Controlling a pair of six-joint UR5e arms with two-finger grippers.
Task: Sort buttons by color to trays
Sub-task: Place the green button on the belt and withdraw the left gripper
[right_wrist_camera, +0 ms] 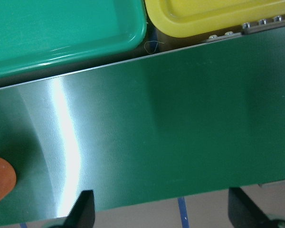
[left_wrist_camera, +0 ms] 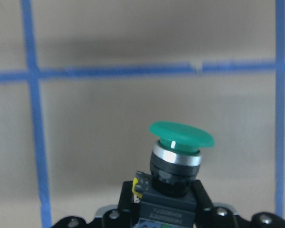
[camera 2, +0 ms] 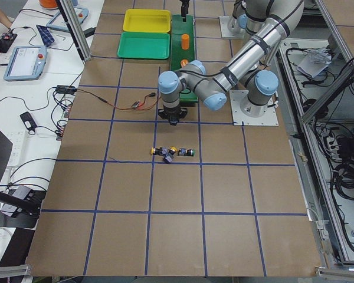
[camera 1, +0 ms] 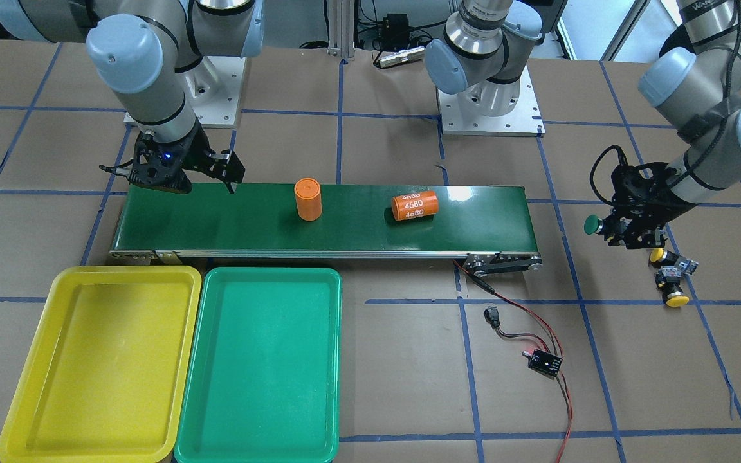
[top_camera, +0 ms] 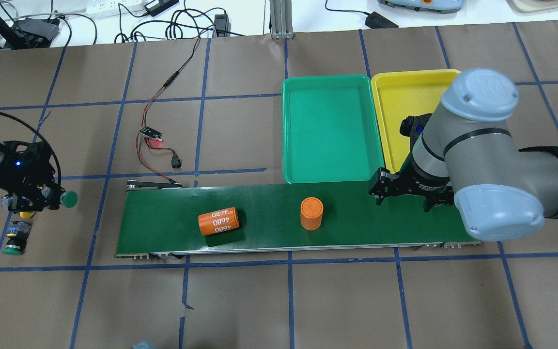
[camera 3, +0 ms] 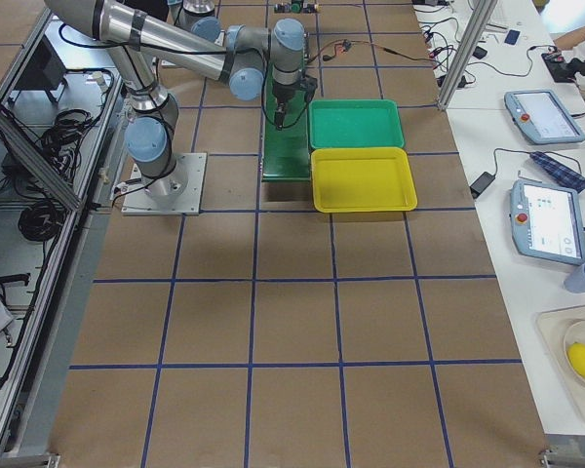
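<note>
A green-capped button (left_wrist_camera: pixel 180 156) is held above the table with my left gripper (top_camera: pixel 41 198) shut on its black body, left of the belt's end. The same button (camera 1: pixel 594 224) sticks out sideways in the front view. Below it on the table lie two yellow-capped buttons (camera 1: pixel 657 256) (camera 1: pixel 676 299) close together. The overhead view shows another green-capped button (top_camera: pixel 12 249) beside them. My right gripper (camera 1: pixel 174 177) hangs open over the other end of the belt, with nothing between its fingers (right_wrist_camera: pixel 85 209). The yellow tray (camera 1: pixel 107 360) and green tray (camera 1: pixel 261 366) sit side by side, both bare.
A long dark-green conveyor belt (camera 1: pixel 357 231) carries one upright orange cylinder (camera 1: pixel 308 199) and one lying orange cylinder marked 4680 (camera 1: pixel 415 206). Red and black wires with a small controller board (camera 1: pixel 544 362) lie near the belt's end on the left-arm side.
</note>
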